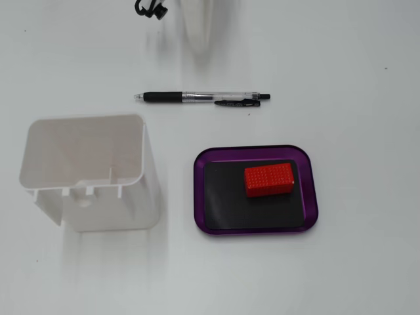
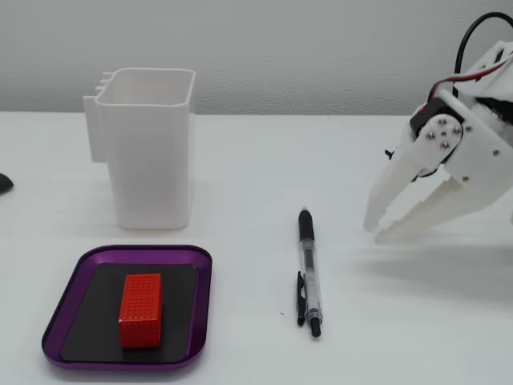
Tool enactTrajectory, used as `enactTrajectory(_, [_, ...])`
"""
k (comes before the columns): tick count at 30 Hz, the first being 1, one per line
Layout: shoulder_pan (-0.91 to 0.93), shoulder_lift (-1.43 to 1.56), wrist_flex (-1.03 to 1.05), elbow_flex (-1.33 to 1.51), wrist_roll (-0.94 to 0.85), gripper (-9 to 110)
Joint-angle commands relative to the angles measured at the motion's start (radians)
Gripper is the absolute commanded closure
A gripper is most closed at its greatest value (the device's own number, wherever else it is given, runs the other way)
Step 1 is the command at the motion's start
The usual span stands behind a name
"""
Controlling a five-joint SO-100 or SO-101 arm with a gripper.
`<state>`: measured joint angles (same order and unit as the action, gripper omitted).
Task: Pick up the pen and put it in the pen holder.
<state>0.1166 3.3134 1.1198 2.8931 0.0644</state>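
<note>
A black and clear pen (image 1: 203,98) lies flat on the white table, and it also shows in the other fixed view (image 2: 309,269), pointing towards the camera. The white, open-topped pen holder (image 1: 147,172) stands upright and looks empty; it also shows in the other fixed view (image 2: 152,160), left of the pen. My white gripper (image 2: 377,232) hangs just above the table to the right of the pen, a short gap away. Its jaws are a little apart and hold nothing. From above it is a blurred white shape (image 1: 199,39) beyond the pen.
A purple tray (image 1: 256,150) with a black inlay holds a red block (image 1: 269,179); both show in the other fixed view, the tray (image 2: 202,301) and the block (image 2: 140,309), in front of the holder. A black cable (image 1: 149,8) runs along my arm.
</note>
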Motion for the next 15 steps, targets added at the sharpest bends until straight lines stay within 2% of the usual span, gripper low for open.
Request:
enactTrajectory(1, [-0.003, -0.138, -0.020, -0.184, 0.026, 102])
enactTrajectory(8, [-0.020, -0.721, 0.044, -0.609, 0.017, 101])
enactTrajectory(15, [-0.118, -1.218, 0.224, -0.946, -0.199, 91])
